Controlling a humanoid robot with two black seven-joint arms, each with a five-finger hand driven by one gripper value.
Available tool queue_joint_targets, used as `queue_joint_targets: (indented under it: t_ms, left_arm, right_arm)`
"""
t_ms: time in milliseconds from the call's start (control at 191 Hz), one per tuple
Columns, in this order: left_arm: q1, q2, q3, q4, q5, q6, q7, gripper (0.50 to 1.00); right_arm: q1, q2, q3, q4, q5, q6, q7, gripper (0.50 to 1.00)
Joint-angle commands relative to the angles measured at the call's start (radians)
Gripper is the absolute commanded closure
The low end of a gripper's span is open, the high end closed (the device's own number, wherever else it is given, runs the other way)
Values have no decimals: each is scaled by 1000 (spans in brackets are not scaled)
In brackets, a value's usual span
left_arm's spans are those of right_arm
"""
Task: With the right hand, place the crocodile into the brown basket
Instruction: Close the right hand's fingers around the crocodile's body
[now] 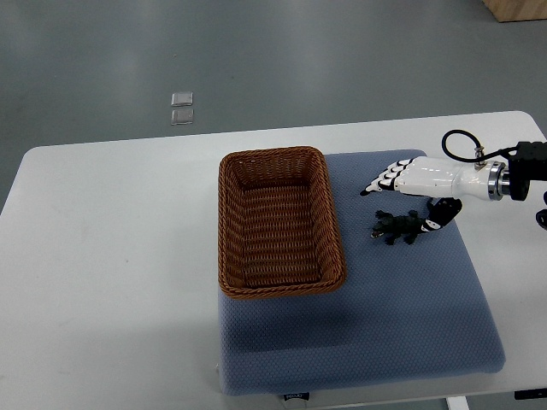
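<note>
No text can be read here. A small tag (295, 396) on the front edge of the blue mat (410, 325) is too small to make out. The same goes for a dark mark (531, 395) at the table's (111, 256) front right edge.

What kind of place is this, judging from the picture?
Probably a robotics lab: a robot hand over a white table, with a toy crocodile and brown basket staged on a blue mat.
</note>
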Motion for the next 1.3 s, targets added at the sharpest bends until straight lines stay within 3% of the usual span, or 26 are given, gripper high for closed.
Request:
queue_joint_targets:
  t_ms: [0,686,1294]
  left_arm:
    - [0,0,0,0,0,0,0,500]
    - [0,0,0,0,0,0,0,500]
    - [0,0,0,0,0,0,0,500]
  right_arm:
    - [-19,16,-13,-16,-1,-50,0,566]
    - [-36,51,-80,-121,-106,-182,-2,566]
    - [-27,59,-115,-120,-130,-188,-2,579]
